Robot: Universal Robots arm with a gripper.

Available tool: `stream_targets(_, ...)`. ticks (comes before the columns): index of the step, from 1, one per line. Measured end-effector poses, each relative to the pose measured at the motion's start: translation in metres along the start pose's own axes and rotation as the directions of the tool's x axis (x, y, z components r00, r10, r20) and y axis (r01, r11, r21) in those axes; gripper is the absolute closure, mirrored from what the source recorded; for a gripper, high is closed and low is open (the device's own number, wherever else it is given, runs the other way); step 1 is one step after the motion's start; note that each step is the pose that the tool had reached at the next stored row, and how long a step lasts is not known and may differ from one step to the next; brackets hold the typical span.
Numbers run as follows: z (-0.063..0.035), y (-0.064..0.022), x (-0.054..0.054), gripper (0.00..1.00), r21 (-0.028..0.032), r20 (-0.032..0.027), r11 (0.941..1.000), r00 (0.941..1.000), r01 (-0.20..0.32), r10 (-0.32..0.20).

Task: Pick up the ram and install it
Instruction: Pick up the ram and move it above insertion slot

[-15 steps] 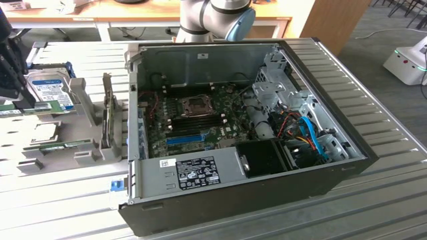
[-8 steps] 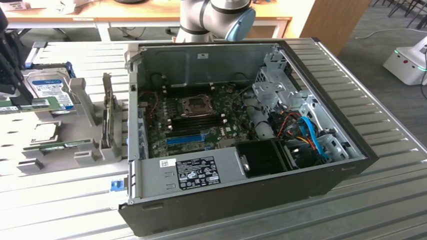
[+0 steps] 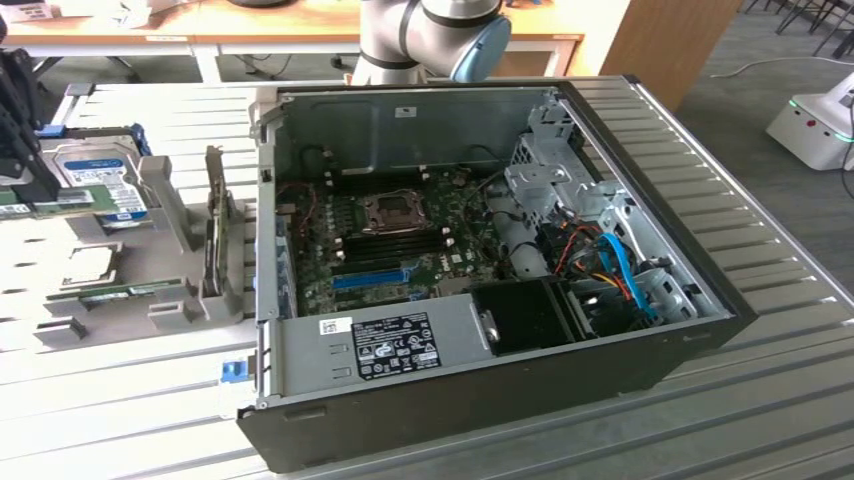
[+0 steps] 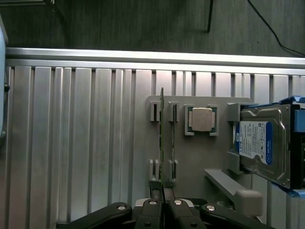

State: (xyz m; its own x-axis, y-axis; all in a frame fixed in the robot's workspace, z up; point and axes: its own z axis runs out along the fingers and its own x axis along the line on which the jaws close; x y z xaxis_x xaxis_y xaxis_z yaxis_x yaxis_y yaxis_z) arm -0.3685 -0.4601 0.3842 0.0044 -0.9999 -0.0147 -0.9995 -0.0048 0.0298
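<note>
**Exterior view**

A ribbed metal table carries an open computer case at its middle. A grey parts holder is set near the table edge on the exterior view's left. The arm is mounted behind the far edge of the table.

The gripper is seen as a dark shape above the holder, at the holder's outer end. The ram is seen as a green strip directly under the gripper, in front of the hard drive. A processor is seated in the holder beside the drive. A second green stick is lodged in the slots at the holder's near edge.

**Wrist view**

The gripper is clenched on the ram, and the jaws are pressed against both flat faces of the stick at one end. The ram is presented edge-on and is aligned with the slotted posts of the holder. It cannot be determined from this view whether it is seated in a slot or raised clear of it.

The processor is located in its recess between the posts and the hard drive. The holder is positioned near one long edge of the table.
</note>
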Motion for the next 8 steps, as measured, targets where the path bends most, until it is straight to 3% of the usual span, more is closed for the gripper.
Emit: stream_targets(8, -0.0022, -0.0001, 0.0000, 0.88, 0.0000, 0.0001, 1.0000, 1.0000, 0.000, 0.000)
